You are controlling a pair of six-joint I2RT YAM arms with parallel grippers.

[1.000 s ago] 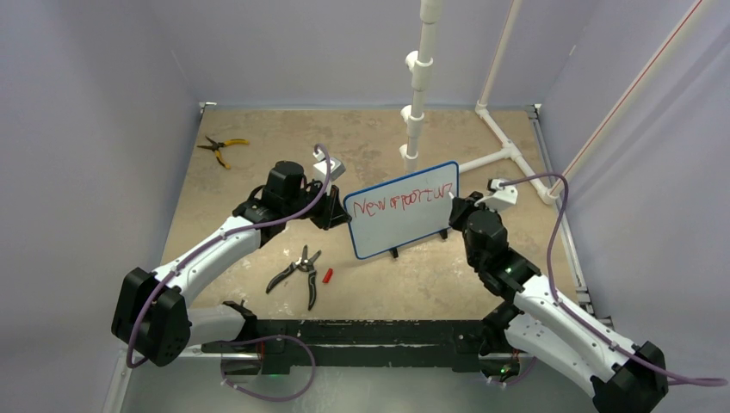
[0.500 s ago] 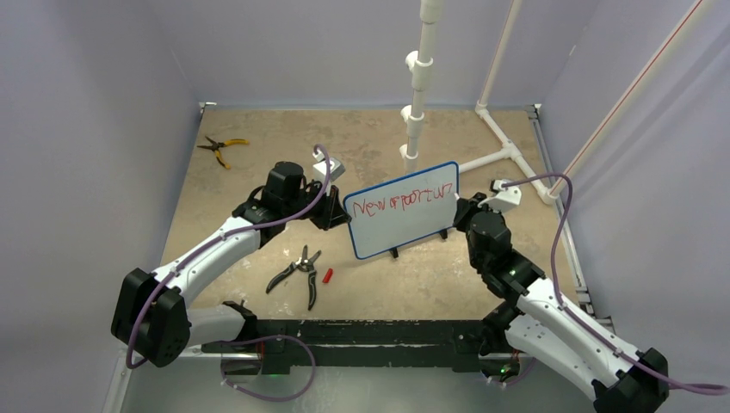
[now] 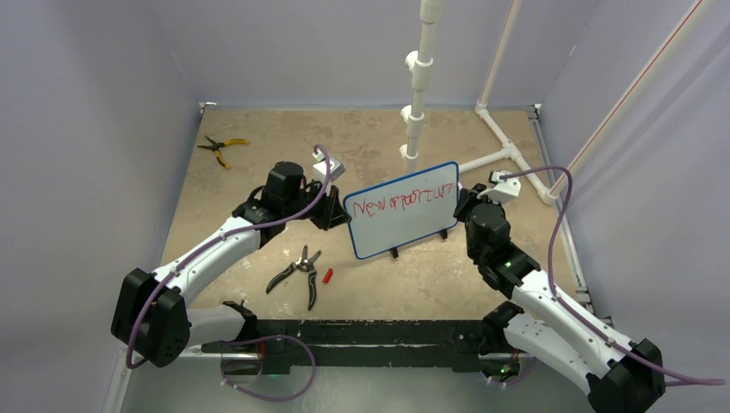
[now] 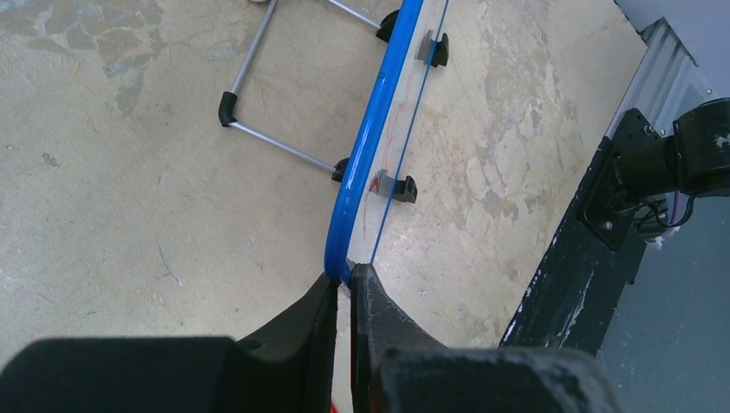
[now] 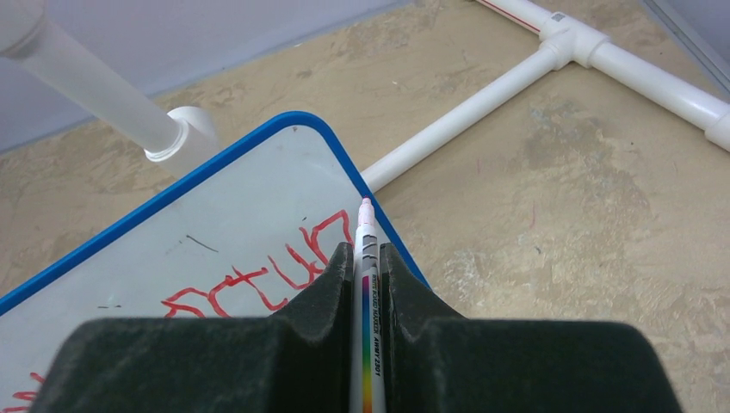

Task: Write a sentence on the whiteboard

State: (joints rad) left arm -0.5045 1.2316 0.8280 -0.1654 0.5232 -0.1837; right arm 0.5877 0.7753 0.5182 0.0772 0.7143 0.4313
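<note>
The whiteboard (image 3: 405,225) stands tilted on its black feet mid-table, blue-framed, with the sentence (image 3: 403,203) in red scrawl along its top row. My left gripper (image 3: 343,214) is shut on the board's left edge; the left wrist view shows both fingertips of that gripper (image 4: 345,280) pinching the blue frame of the whiteboard (image 4: 372,142). My right gripper (image 3: 461,206) is at the board's right edge. In the right wrist view this gripper (image 5: 367,251) is shut on a white marker (image 5: 365,222), whose tip sits at the whiteboard (image 5: 207,249) frame, just right of the sentence's (image 5: 284,271) last letters.
Yellow-handled pliers (image 3: 222,147) lie at the far left. Black shears (image 3: 297,274) and a small red cap (image 3: 327,275) lie in front of the board. White PVC pipes (image 3: 417,95) rise behind it and run along the floor (image 5: 469,116). A black rail (image 3: 370,331) spans the near edge.
My right wrist has shifted slightly away along the board's right edge, carrying the marker. The left arm and the board have not moved, and the lettering looks the same.
</note>
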